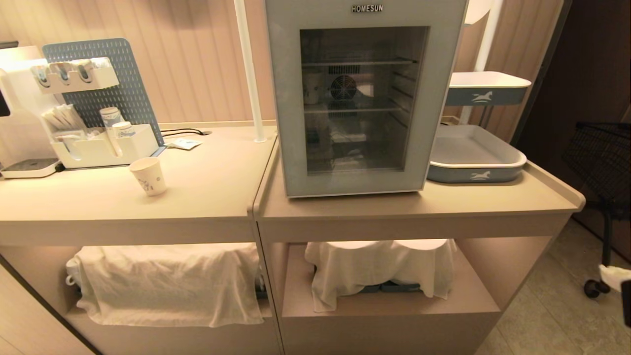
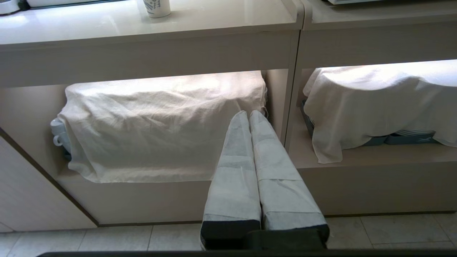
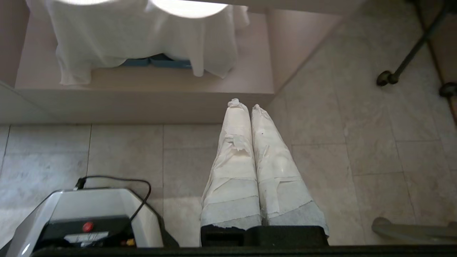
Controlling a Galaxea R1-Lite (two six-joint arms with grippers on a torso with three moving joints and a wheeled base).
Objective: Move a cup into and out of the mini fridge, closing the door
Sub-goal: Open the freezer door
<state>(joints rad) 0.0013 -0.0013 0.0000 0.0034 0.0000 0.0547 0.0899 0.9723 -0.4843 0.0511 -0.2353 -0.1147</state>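
Cup, small white paper with blue print (image 1: 148, 176), stands near the counter's (image 1: 217, 197) front edge, left of the shut grey mini fridge (image 1: 362, 98). Both grippers (image 2: 249, 115) (image 3: 242, 106) hang low, pressed together, empty. Next, open the door gently.

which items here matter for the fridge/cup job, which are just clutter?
Job:
- cup, on the left counter
- mini fridge
- door, shut

Clutter:
- pegboard organizer
- blue trays
- cloth-covered dishes on the lower shelves

Right gripper (image 3: 249, 106), taped fingers (image 3: 234, 157) together, over tiled floor (image 3: 375, 157)
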